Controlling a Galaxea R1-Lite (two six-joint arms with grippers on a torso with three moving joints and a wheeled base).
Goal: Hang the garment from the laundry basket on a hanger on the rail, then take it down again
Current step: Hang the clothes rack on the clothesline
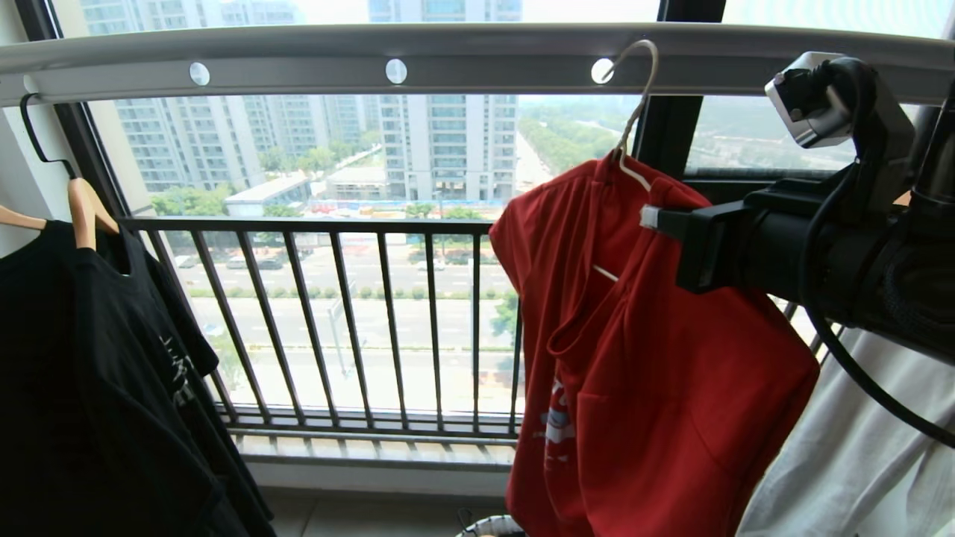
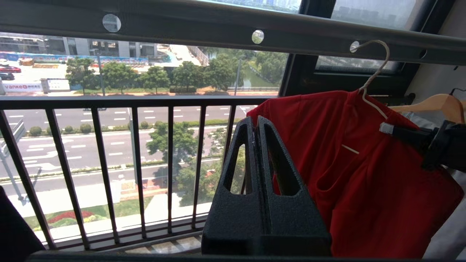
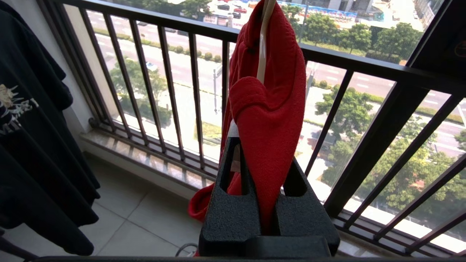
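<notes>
While my right gripper (image 3: 267, 203) is nearest to me, clamped tight on a fold of the garment (image 1: 656, 373), my right arm reaches in from the right side of the head view at shoulder height of the shirt. The red cloth runs up between my two black fingers (image 3: 229, 214) and the white wire of the hanger (image 1: 634, 112) shows just beside them, but I cannot tell whether the wire itself is pinched along with the fabric. My left gripper (image 2: 256, 125) hangs a little to the left of the shirt with its jaws pressed together and nothing between them. The red T-shirt droops unevenly from the hanger, bunched at the neck, its printed chest low on the left side. Below it, at the bottom edge of the head view, a sliver of the laundry basket (image 1: 492, 528) peeks in. Up above, the hanger's hook sits in a round hole of the rail (image 1: 298, 63). Off to the left a black shirt (image 1: 97, 388) hangs on a wooden hanger (image 1: 86, 212). Beyond everything stands the dark window railing (image 1: 336, 321).
</notes>
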